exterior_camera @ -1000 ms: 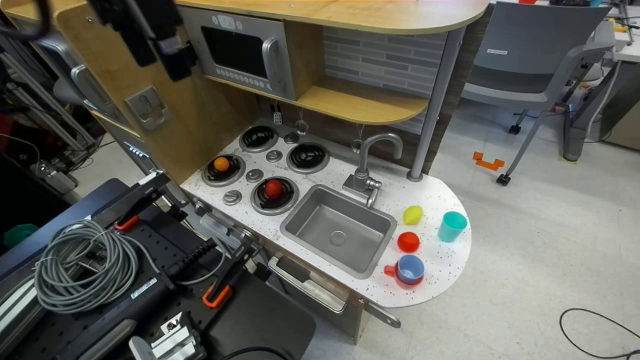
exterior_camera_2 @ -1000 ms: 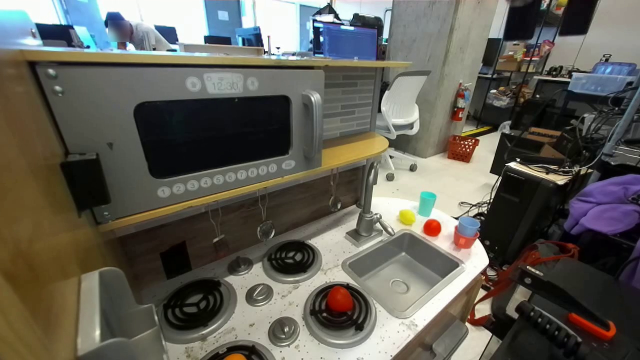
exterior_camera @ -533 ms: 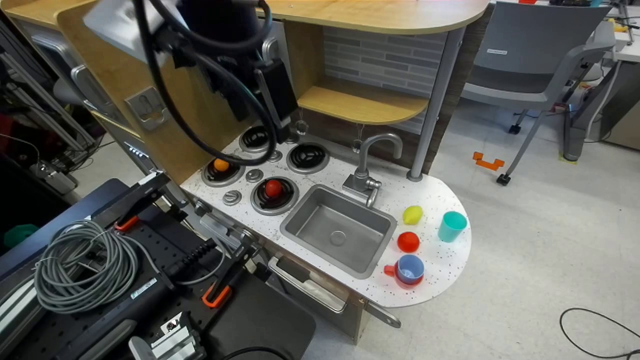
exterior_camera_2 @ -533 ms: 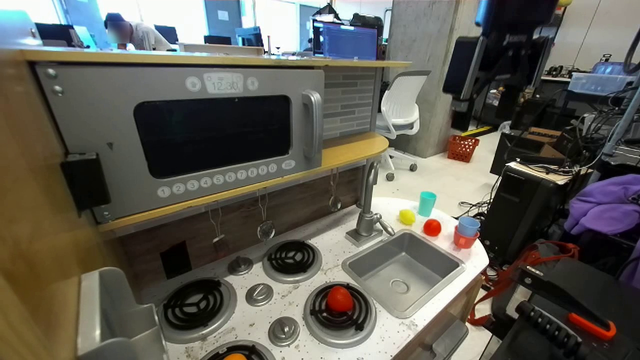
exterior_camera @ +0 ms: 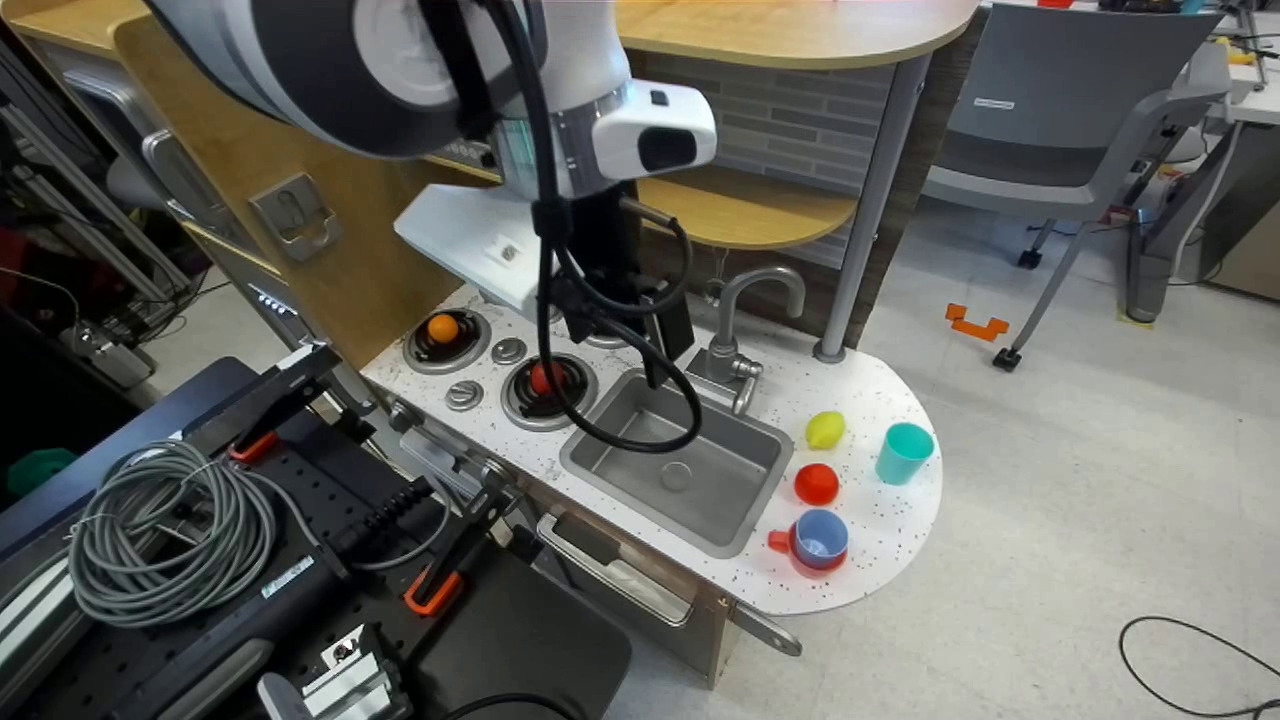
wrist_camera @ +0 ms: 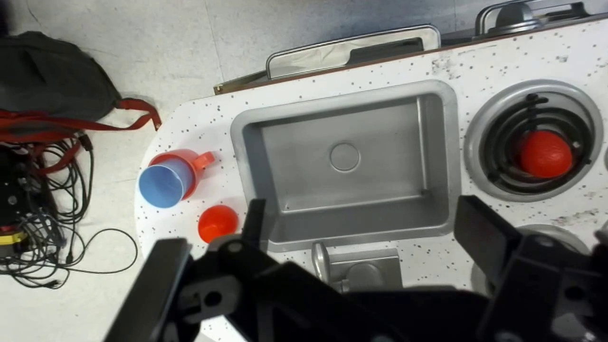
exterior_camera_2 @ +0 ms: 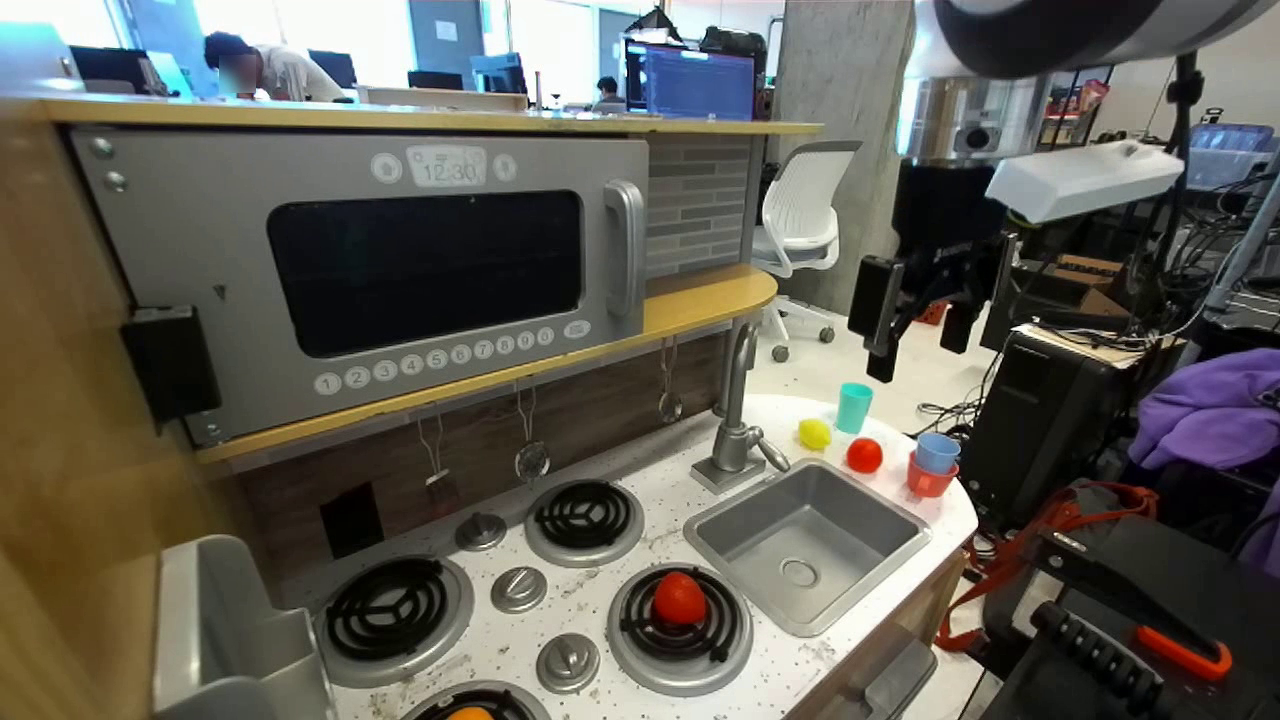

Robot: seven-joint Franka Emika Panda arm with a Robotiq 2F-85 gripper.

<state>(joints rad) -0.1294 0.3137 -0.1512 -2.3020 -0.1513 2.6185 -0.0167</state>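
Above the sink [wrist_camera: 304,171], the tool [exterior_camera_2: 919,352] spread wide

The sink is set into the surface [exterior_camera: 865,395], a narrow strip parting it from the front edge. Near the rounded edge stand three cups: blue cup [exterior_camera: 821,535] in red cup [exterior_camera_2: 930,484], green cup [exterior_camera: 905,456] upright. One red ball [exterior_camera: 817,484] and one lemon [exterior_camera: 826,430] lie beside the sink. On its other side, two of four burners [exterior_camera_2: 585,515] bear a second red ball [wrist_camera: 546,154] and an orange ball [exterior_camera: 442,328].

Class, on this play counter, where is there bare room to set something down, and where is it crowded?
Bare: inside the sink; both back burners; the counter patch between gray post and lemon. Crowded: beside the sink, from lemon past round red object to nested cups, teal cup nearby. The front burners are occupied.
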